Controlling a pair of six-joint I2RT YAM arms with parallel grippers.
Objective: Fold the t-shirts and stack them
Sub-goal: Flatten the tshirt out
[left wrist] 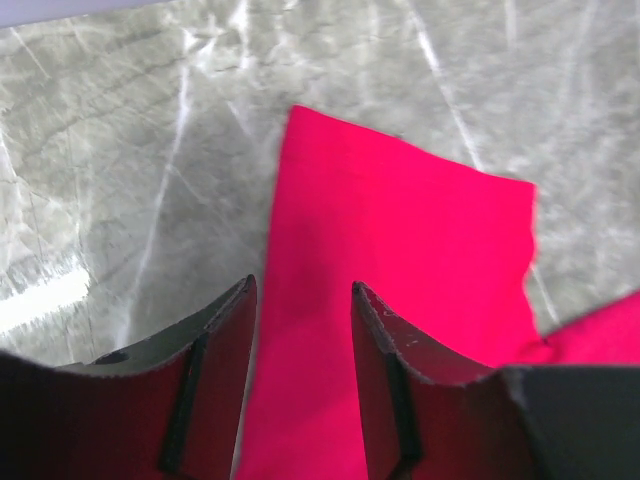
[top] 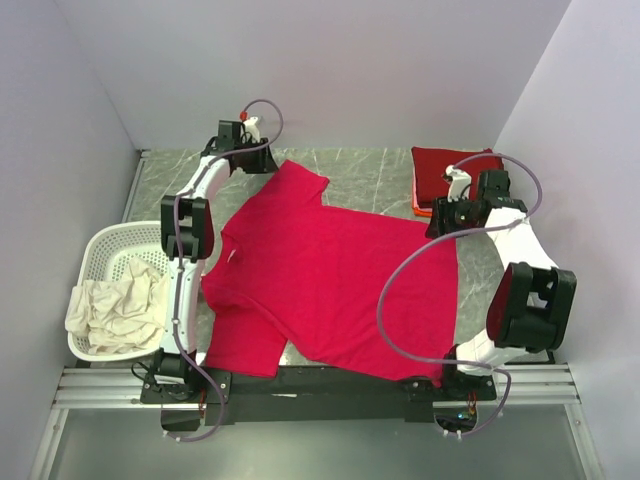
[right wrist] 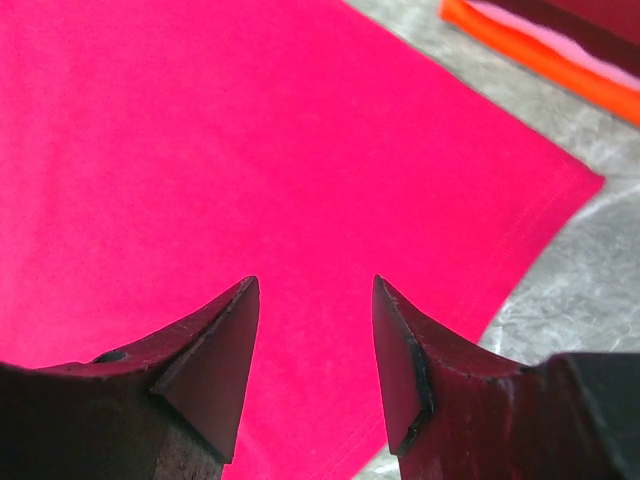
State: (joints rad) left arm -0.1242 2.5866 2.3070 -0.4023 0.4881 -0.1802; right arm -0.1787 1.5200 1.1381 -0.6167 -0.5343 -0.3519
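T-shirt (top: 330, 275), one, crimson, laid flat, perhaps three folded shirts (top: 440, 165) stacked, left claw (left wrist: 302, 288) and right claw (right wrist: 316, 284) both spread.

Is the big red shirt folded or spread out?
Spread out: the shirt lies flat across the table, no fold in it.

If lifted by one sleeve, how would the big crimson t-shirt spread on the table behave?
Probably floppy: the large crimson-red cloth t-shirt lies flat, following the grey marbled table, so it would likely drape from a single pinch. Likely light, since the knit looks thin. A push would probably bunch it rather than slide it.
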